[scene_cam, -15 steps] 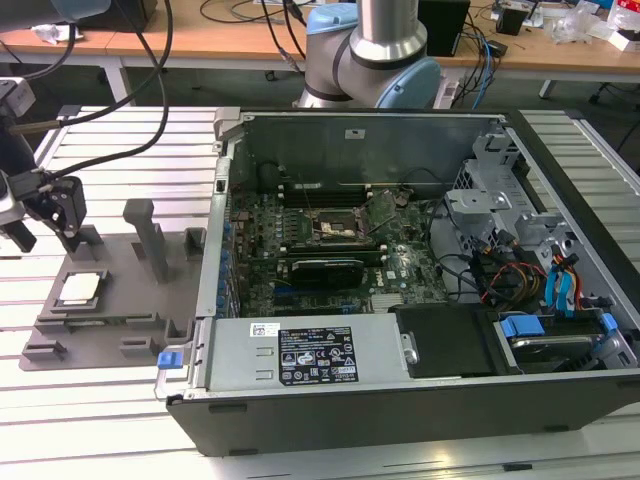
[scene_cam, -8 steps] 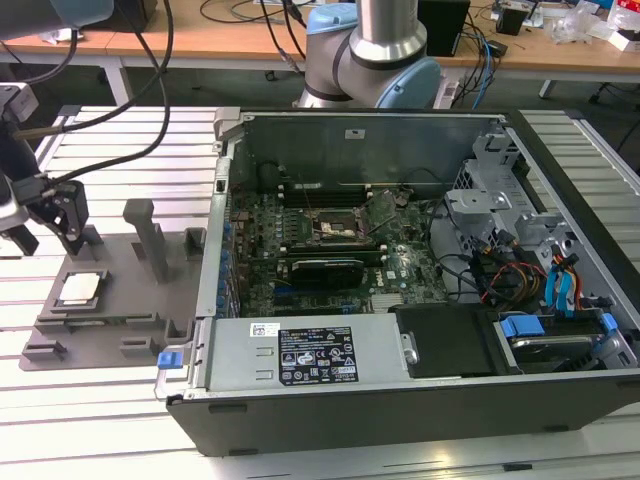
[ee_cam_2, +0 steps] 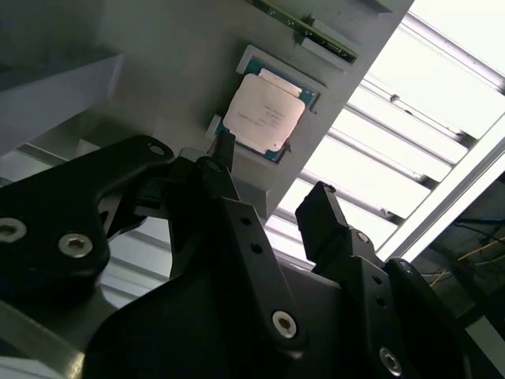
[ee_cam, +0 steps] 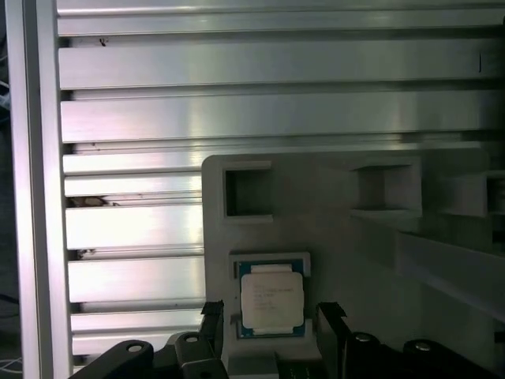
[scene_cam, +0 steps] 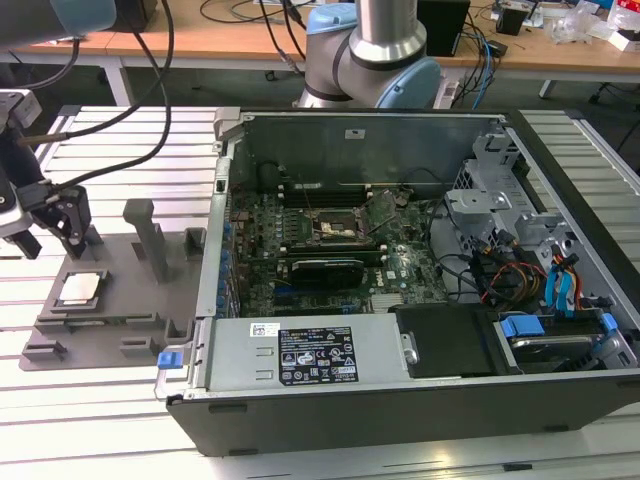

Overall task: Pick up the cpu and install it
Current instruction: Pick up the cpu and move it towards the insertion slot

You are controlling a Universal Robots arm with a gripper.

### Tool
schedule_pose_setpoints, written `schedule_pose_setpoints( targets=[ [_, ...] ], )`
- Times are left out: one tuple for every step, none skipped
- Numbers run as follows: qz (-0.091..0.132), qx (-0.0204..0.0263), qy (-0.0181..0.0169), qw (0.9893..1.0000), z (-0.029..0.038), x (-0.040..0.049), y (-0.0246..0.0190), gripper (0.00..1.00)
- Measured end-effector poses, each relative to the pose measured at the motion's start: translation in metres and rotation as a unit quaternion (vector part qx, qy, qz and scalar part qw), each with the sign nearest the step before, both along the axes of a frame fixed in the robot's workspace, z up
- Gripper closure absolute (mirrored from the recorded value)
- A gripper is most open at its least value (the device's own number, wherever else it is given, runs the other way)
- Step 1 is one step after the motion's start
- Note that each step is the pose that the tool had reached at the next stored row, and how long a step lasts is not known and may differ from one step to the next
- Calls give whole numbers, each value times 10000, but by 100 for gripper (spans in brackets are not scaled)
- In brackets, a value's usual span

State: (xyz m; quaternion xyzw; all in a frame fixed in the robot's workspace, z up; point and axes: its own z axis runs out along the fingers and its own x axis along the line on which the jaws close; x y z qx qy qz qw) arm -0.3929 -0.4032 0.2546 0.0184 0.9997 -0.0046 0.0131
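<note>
Where the cpu [scene_cam: 78,289] lies: flat in a shallow square seat of the grey fixture tray [scene_cam: 110,325], silver top up; at the exterior view's left, well apart from the open computer case [scene_cam: 400,400]
Gripper [scene_cam: 52,243]: hangs over the tray's far side, near the cpu but clear of it; nothing is held between its black fingers [ee_cam_2: 237,213]
Jaws: part open; in both wrist views the cpu shows in the gap between the two fingertips
Tray: rests on the slatted aluminium table [scene_cam: 120,420]; upright grey posts [scene_cam: 148,235] stand on it beside the cpu's seat
Socket [scene_cam: 335,230]: on the green motherboard [scene_cam: 400,270] inside the case, with a metal frame around it; whether anything sits in it I cannot tell
Arm base [scene_cam: 375,50]: silver and pale blue, behind the case; black cables [scene_cam: 160,80] run from the back toward the gripper at the exterior view's left
</note>
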Motion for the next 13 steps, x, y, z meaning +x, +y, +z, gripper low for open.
schedule_pose_setpoints(
  targets=[
    [0, 0, -1, 10000, -12, 0, 0, 41],
    [0, 0, 0, 10000, -21, 0, 0, 41],
    [0, 0, 0, 10000, -32, 0, 0, 41],
    [0, 0, 0, 10000, -47, 0, 0, 41],
    [0, 0, 0, 10000, -54, 0, 0, 41],
    [0, 0, 0, 10000, -60, 0, 0, 41],
    [0, 0, 0, 10000, -72, 0, 0, 41],
    [0, 0, 0, 10000, -77, 0, 0, 41],
    [0, 0, -1, 10000, -83, 0, 0, 41],
    [0, 0, 0, 10000, -101, 0, 0, 41],
    [0, 0, 0, 10000, -134, 0, 0, 41],
    [0, 0, 0, 10000, -160, 0, 0, 41],
    [0, 0, 0, 10000, -182, 0, 0, 41]
  ],
)
